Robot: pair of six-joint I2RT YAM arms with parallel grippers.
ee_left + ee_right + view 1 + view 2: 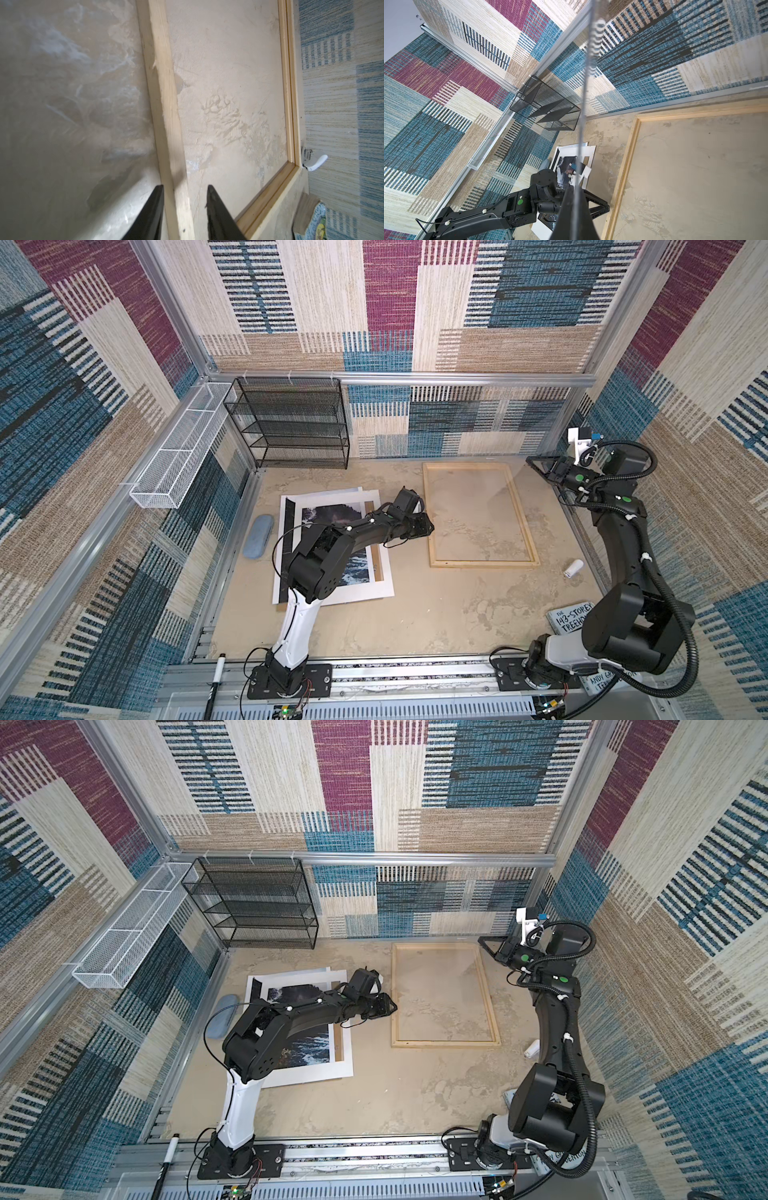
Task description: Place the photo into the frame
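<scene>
where the table (415, 614) meets the left wall, a blue-grey case (258, 536) lies just beside a white mat board (374, 589) and the photo (326, 516), both flat under the left arm (332, 547) and left of the frame (482, 563). the left gripper (185, 187) stands part open, its fingers (216, 207) either side of the frame's left rail, one clear of the wood, holding nothing. farther right, the right gripper (574, 187) hangs raised, pinched shut on the edge of a clear sheet (589, 62).

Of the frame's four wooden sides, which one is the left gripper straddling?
The frame's long side nearest the photo: the open left gripper has one finger outside it, one inside. The other three lie away from it.
</scene>
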